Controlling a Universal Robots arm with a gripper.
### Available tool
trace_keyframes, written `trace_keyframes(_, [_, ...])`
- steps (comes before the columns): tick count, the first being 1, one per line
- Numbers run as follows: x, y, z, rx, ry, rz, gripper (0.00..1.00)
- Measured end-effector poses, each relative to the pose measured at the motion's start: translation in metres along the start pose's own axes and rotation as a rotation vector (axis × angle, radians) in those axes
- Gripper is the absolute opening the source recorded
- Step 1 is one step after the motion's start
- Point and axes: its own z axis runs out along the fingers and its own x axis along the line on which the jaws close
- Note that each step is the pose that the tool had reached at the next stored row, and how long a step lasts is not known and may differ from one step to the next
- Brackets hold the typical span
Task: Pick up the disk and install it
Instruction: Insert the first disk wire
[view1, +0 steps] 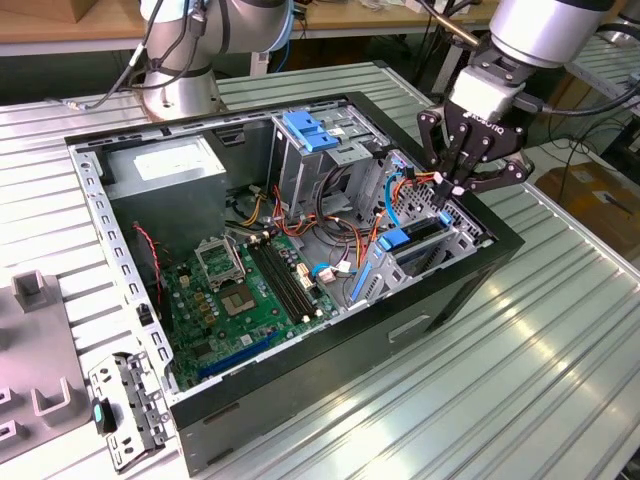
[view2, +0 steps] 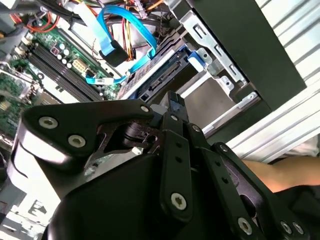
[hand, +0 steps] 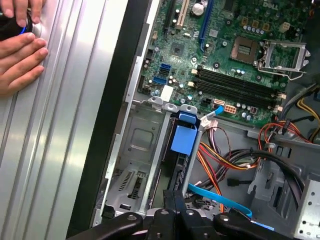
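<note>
The disk (view1: 412, 240), black with a bright blue carrier, stands on edge in the metal drive bay at the near right corner of the open computer case (view1: 300, 400). In the first wrist view the disk (hand: 182, 142) shows its blue tab between the bay's rails, and in the second wrist view the disk (view2: 162, 75) lies just beyond my fingertips. My gripper (view1: 449, 190) hangs right above the disk's rear end, shut, its fingers pressed together with nothing seen between them. In both wrist views the gripper (view2: 173, 102) (hand: 176, 199) points at the disk's end.
A motherboard (view1: 250, 290) fills the case floor, with a grey box (view1: 165, 165) and a drive cage with a blue latch (view1: 310, 130) behind. A blue cable (view2: 125, 30) and orange wires loop beside the bay. A person's hand (hand: 20, 55) rests on the ribbed table. A grey fixture (view1: 30, 350) lies at the exterior view's left.
</note>
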Motion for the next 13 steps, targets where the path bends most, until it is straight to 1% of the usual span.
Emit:
trace_keyframes(1, [0.0001,-0.0003,-0.0002,0.0001,0.0,-0.008,0.11])
trace_keyframes(3, [-0.0002,-0.0005,-0.0045,0.0001,-0.0001,-0.012,0.11])
trace_keyframes(4, [-0.0002,-0.0005,-0.0052,0.0001,-0.0001,-0.013,0.11])
trace_keyframes(6, [-0.0003,-0.0006,-0.0052,0.0002,-0.0004,-0.019,0.11])
trace_keyframes(8, [-0.0001,-0.0017,-0.0053,0.0004,-0.0002,-0.034,0.11])
trace_keyframes(10, [0.0,-0.002,-0.0052,0.0011,-0.0007,-0.068,0.11])
trace_keyframes(11, [0.0001,-0.002,-0.005,0.0017,-0.001,-0.099,0.11])
trace_keyframes(13, [0.0001,-0.0022,-0.0051,0.0024,-0.0013,-0.135,0.11])
